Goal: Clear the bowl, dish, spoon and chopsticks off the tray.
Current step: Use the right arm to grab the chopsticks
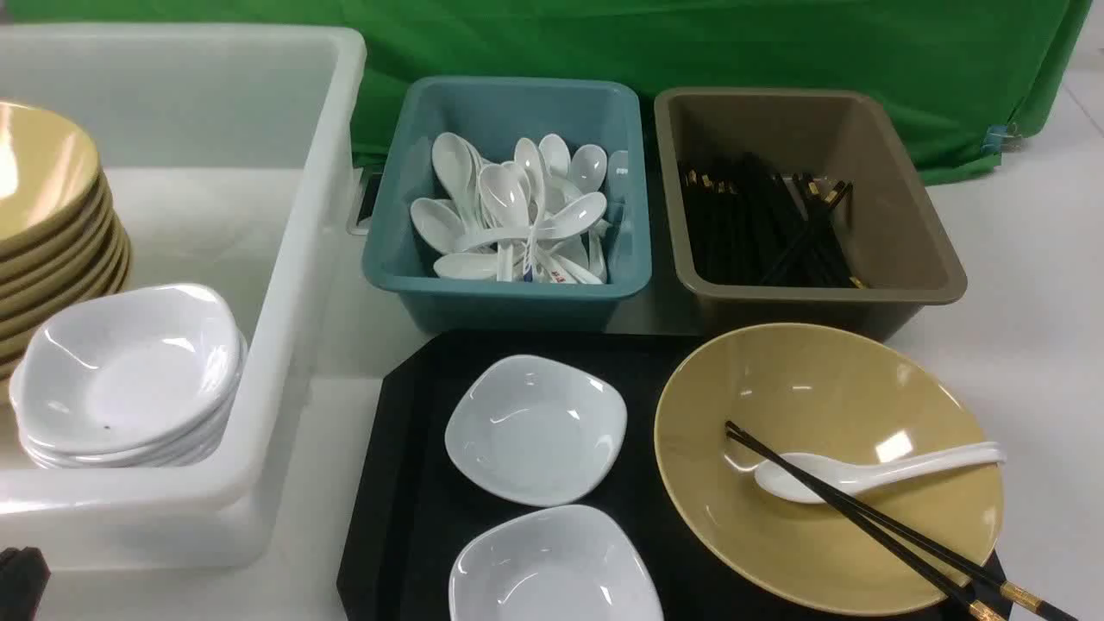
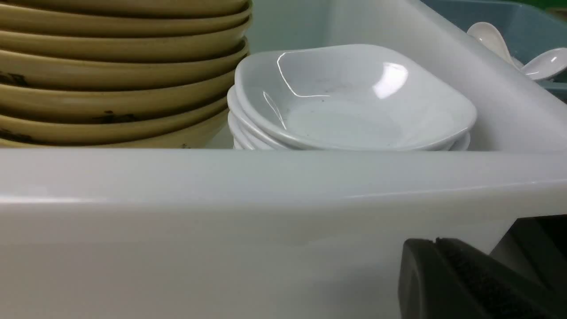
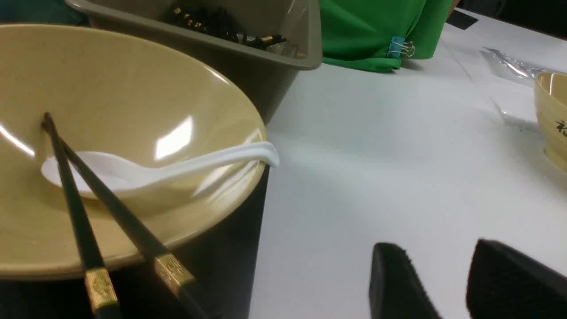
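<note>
The black tray [image 1: 405, 483] lies at the front centre. On it are two white dishes [image 1: 535, 427] [image 1: 552, 569] and, to the right, the yellow bowl [image 1: 776, 379] [image 3: 110, 79]. Inside the bowl rests the white spoon [image 1: 862, 470] [image 3: 177, 168], its handle over the right rim. The black chopsticks [image 1: 1022, 592] [image 3: 73, 208] lie across the spoon, their gold-banded ends sticking out over the near rim. My left gripper [image 1: 19, 582] [image 2: 436, 241] is shut and empty, low in front of the white bin's near wall. My right gripper [image 3: 436, 252] is open and empty over the white table, right of the bowl.
A white bin [image 1: 285, 285] at the left holds a stack of yellow bowls [image 1: 43, 198] and a stack of white dishes [image 1: 129, 371]. Behind the tray stand a teal bin [image 1: 509, 302] of spoons and a brown bin [image 1: 811, 297] of chopsticks. Another yellow bowl [image 3: 551, 115] sits far right.
</note>
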Action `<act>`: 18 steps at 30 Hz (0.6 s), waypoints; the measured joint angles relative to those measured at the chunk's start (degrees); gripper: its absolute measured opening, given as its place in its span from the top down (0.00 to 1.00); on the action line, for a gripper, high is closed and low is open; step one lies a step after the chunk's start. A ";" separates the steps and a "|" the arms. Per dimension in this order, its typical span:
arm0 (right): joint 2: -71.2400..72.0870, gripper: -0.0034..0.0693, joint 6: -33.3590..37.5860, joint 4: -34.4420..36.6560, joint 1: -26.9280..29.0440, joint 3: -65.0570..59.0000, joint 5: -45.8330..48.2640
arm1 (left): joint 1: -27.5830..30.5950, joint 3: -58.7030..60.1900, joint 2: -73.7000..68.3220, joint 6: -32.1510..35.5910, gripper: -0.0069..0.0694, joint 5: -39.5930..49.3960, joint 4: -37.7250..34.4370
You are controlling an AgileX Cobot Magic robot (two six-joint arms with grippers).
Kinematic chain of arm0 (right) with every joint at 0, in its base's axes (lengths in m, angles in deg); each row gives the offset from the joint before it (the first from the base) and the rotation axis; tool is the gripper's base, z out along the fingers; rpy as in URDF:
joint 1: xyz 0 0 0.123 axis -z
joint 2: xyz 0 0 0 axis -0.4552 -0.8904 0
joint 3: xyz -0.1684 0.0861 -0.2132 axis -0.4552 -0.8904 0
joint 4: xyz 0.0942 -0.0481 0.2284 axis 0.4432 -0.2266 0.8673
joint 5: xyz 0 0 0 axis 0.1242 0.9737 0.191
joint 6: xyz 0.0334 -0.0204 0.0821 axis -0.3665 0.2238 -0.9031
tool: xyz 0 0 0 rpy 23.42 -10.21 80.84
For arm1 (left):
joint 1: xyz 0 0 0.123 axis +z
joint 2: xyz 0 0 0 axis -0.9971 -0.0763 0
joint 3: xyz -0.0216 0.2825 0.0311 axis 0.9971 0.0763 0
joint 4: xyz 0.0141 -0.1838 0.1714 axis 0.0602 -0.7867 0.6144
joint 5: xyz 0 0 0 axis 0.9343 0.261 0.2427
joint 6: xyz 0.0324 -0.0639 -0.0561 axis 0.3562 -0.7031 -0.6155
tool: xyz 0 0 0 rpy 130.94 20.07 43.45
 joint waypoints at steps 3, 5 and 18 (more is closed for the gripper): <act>0.00 0.62 0.00 0.00 0.00 0.00 0.00 | 0.00 0.00 0.00 0.00 0.89 0.00 0.00; 0.00 0.62 0.00 0.00 0.00 0.00 0.00 | 0.00 0.00 0.00 0.00 0.89 0.00 0.00; 0.00 0.62 0.00 0.00 0.00 0.00 0.00 | 0.00 0.00 0.00 -5.93 0.89 -14.21 -14.56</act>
